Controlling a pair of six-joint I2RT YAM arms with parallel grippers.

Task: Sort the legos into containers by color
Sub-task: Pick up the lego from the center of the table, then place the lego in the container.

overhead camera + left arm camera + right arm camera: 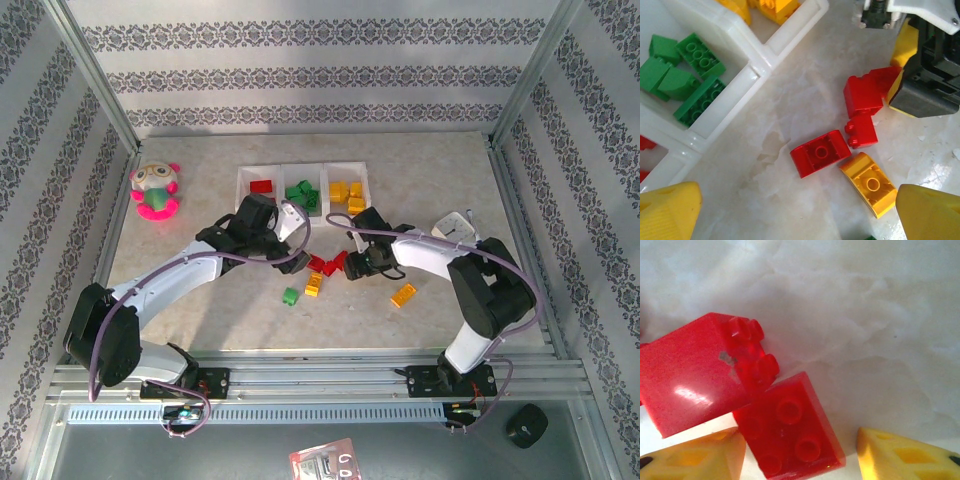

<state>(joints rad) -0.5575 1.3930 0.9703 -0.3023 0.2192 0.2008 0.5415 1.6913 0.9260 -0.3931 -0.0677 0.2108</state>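
**Left gripper** [800, 220]: the fingertips [667, 210] sit at the bottom corners of the left wrist view, wide apart, with nothing between them. Above the gap, at frame centre, a red brick [820, 152] lies flat on the table [790, 90], with a yellow brick [870, 182] just beside its lower right end. Three more red bricks [867, 95] lie toward the upper right, against a yellow finger of the right gripper. The white tray [757, 72] fills the upper left, and green bricks [687, 70] lie in its middle compartment.

**Right gripper** [800, 460]: the fingers [905, 455] sit apart along the bottom edge of the right wrist view. A studded red block [790, 432] lies between them, close against the finger at lower left and clear of the other. A larger red block [690, 375] meets it from the upper left.
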